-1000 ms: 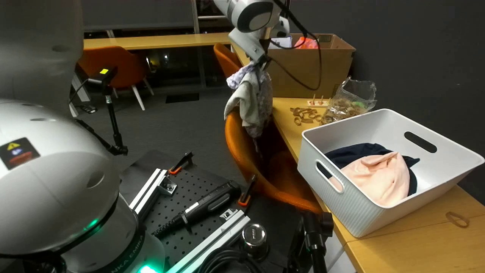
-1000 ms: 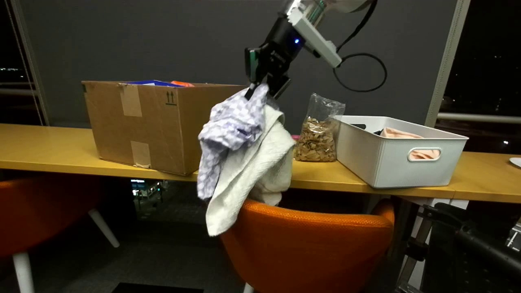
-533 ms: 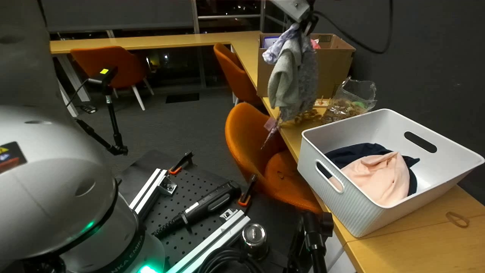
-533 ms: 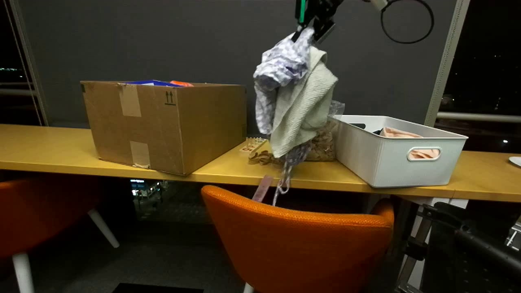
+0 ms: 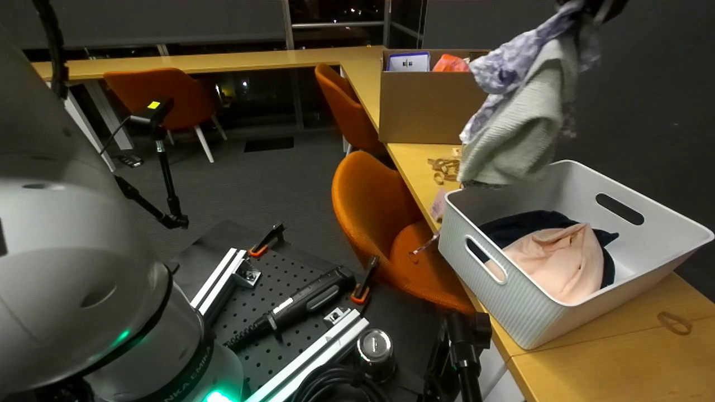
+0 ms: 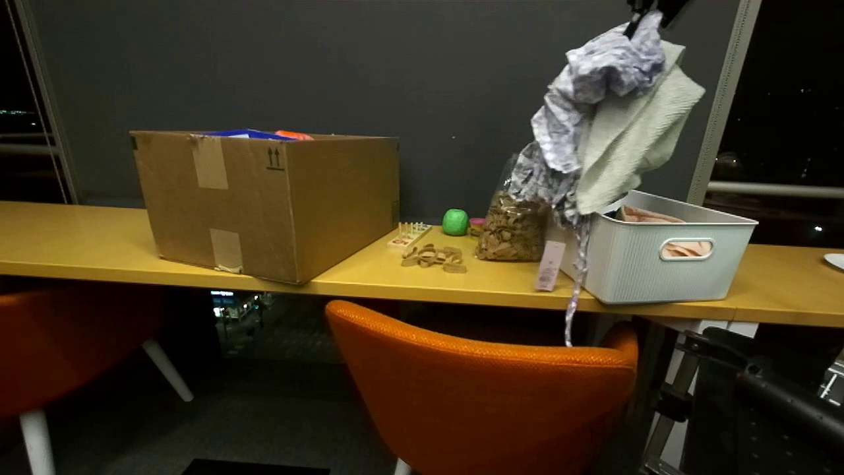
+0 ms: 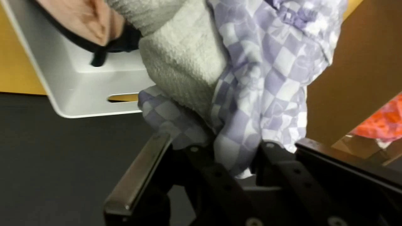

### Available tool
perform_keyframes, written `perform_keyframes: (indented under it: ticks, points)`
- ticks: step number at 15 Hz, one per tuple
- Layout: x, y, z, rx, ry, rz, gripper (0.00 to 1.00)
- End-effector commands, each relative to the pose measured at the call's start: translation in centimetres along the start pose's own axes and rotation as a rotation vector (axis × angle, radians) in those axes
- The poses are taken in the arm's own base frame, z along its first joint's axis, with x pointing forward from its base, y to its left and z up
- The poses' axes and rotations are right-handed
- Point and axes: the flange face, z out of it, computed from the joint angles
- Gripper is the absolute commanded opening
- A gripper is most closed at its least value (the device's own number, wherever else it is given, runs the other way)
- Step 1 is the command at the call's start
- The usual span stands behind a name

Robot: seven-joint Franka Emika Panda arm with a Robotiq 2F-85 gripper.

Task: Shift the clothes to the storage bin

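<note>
While hand (image 7: 232,147) pinches one checked cloth (image 7: 270,78), one bin (image 5: 508,304) holds one navy garment (image 5: 528,223), one peach garment (image 5: 561,259).

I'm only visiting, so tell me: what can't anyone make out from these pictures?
Whether the hand grips the pale cloth directly: wrist view, the checked cloth covers that spot.
The hand's upper part: cut off by the top edge in both exterior views.
Any writing on the pink tag: too small to read in both exterior views.
Part of the navy cloth: hidden under the peach cloth in an exterior view.
</note>
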Motion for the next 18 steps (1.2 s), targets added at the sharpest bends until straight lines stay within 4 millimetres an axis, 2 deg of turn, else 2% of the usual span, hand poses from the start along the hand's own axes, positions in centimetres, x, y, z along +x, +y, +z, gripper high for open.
perform_keyframes:
  ticks: [1,3,4,5,6,9,14,15,16,17,18]
  points:
    - [-0.4,8.1,-4.2,-0.141,-0.009,0.076,0.02]
    - [-0.4,11.7,-4.4,-0.215,-0.012,0.101,0.02]
    - [-0.5,12.9,-3.4,-0.237,-0.022,0.105,0.02]
    - [-0.7,13.4,-3.0,-0.256,-0.030,0.108,0.02]
    - [-1.0,13.5,-1.4,-0.270,-0.042,0.101,0.02]
    - [-2.4,11.5,2.6,-0.280,-0.087,0.055,0.02]
    - [-4.5,4.6,6.5,-0.213,-0.061,-0.087,0.02]
    - [-5.1,4.1,7.8,-0.220,-0.079,-0.105,0.02]
    - [-6.2,4.2,9.9,-0.234,-0.114,-0.124,0.02]
    - [-7.1,4.3,11.1,-0.238,-0.142,-0.136,0.02]
    - [-8.3,5.0,12.9,-0.255,-0.181,-0.145,0.02]
